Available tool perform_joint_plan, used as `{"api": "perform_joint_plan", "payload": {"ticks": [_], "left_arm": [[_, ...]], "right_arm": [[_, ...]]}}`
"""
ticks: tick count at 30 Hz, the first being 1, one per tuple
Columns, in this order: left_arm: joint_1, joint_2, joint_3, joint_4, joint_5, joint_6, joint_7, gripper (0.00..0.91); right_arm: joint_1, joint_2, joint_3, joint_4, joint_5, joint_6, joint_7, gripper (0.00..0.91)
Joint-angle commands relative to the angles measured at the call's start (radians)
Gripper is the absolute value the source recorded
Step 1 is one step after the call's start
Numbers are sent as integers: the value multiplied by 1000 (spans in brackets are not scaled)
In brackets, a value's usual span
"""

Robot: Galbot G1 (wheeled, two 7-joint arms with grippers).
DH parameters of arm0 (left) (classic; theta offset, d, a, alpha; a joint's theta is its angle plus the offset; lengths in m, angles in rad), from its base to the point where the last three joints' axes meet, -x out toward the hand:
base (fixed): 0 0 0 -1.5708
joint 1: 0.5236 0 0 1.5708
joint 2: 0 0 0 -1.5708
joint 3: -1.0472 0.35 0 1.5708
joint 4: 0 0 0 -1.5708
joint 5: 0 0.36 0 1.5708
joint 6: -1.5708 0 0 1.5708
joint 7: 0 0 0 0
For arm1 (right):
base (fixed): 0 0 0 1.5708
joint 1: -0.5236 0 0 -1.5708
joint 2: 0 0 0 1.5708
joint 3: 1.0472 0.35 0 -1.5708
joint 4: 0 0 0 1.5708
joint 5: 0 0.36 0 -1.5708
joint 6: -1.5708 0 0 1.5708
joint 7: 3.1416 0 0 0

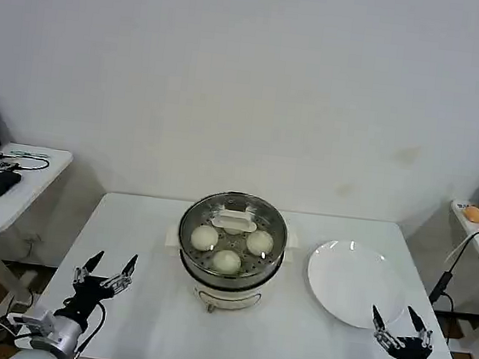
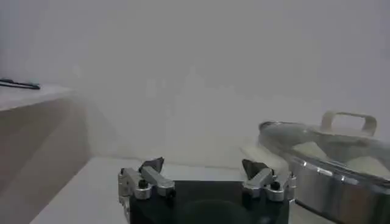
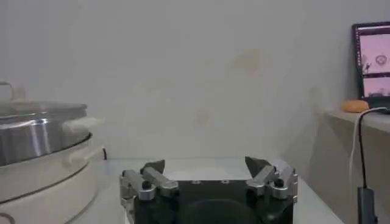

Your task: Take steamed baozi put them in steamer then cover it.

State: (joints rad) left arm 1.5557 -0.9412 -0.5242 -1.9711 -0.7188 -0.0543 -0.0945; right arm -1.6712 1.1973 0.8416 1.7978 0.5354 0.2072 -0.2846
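So the steamer (image 1: 230,251) sits pretty much dead center on the white table (image 1: 140,306), shiny steel pot on its white electric base, and the cover (image 1: 233,229) is already on top of it, glass lid seated on the rim with the little cream handle (image 1: 233,222) in the middle. Through the glass you can see the steamed baozi (image 1: 227,260) sitting on the perforated tray, three clear ones around the near side and one more mostly tucked under the handle at the back. From the left wrist camera the lid (image 2: 323,143) and its handle show up off to the side with pale bun shapes under the glass, and from the right wrist camera you get the steel wall of the pot (image 3: 36,137) and the base under it. Just beside the steamer on the robot's right there's a flat white plate (image 1: 355,284), nothing on it. Now the grippers: the left gripper (image 1: 106,272) is up in the air by the near left edge of the table, well apart from the steamer, jaws spread wide, holding nothing and touching nothing. The right gripper (image 1: 400,321) is also up in the air at the near right edge, just past the plate's rim, jaws likewise spread wide with nothing between them.
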Motion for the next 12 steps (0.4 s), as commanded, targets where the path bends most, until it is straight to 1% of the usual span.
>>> {"api": "perform_joint_plan", "payload": {"ticks": [1,12], "left_arm": [[-11,3,1,4,-15,10,-2,907],[-19,4,10,6,-17,14,-4,907]], "right_arm": [[-3,3,-1,0,-7,2,-1,907],[-1,9,-5,-1,-19,3,-2,907]]}}
